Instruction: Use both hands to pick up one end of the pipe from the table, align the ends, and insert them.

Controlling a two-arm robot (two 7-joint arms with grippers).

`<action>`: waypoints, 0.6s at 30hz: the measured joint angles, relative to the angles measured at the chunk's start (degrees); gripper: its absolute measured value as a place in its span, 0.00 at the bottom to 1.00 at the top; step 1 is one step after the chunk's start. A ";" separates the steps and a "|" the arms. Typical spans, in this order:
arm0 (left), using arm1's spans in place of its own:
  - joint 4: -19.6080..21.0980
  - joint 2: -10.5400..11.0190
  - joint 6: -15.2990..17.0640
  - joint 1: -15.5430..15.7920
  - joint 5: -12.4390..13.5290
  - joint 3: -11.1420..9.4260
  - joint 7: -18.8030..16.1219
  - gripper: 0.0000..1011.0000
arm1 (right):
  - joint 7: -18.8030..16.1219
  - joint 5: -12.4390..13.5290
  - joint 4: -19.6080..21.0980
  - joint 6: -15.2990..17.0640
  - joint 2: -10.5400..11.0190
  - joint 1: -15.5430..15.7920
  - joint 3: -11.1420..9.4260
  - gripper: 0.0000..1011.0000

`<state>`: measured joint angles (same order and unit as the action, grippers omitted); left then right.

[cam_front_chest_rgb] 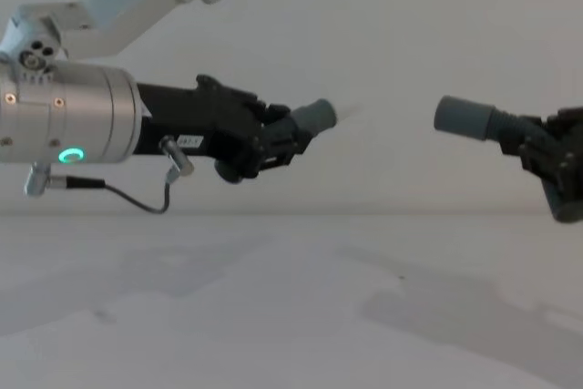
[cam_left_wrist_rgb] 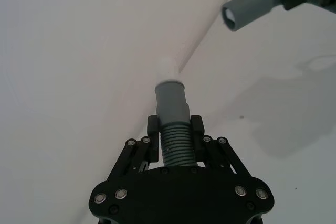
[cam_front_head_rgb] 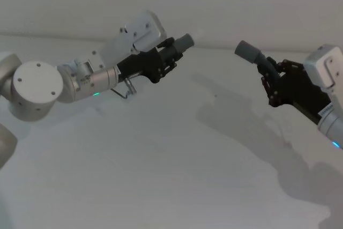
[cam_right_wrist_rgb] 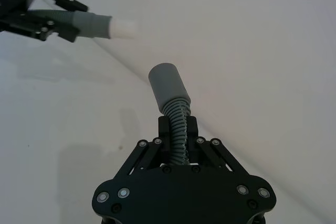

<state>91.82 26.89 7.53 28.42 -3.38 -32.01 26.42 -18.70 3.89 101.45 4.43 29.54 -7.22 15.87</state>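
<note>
Both pipe pieces are held in the air above the white table (cam_front_head_rgb: 161, 175). My left gripper (cam_front_head_rgb: 167, 56) is shut on the ribbed part of one pipe piece (cam_left_wrist_rgb: 173, 114), whose grey cuff ends in a narrower whitish tip (cam_left_wrist_rgb: 169, 69). My right gripper (cam_front_head_rgb: 270, 76) is shut on the other pipe piece (cam_right_wrist_rgb: 170, 95), whose cuff is a plain open socket (cam_left_wrist_rgb: 231, 17). The two ends face each other across a gap, the tip (cam_right_wrist_rgb: 123, 27) on the left and the socket cuff (cam_front_chest_rgb: 460, 116) on the right, not touching.
A plain pale wall (cam_front_head_rgb: 214, 4) rises behind the table's far edge. Shadows of the arms fall on the table surface (cam_front_chest_rgb: 437, 316) below the right gripper.
</note>
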 joint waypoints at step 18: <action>0.47 4.67 -15.44 6.76 8.16 -3.04 6.94 0.34 | -5.90 -6.07 -1.03 -17.79 6.77 -2.98 -0.12 0.17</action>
<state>92.28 31.57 -7.91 35.18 4.78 -35.06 33.35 -24.60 -2.18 100.42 -13.36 36.31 -10.20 15.75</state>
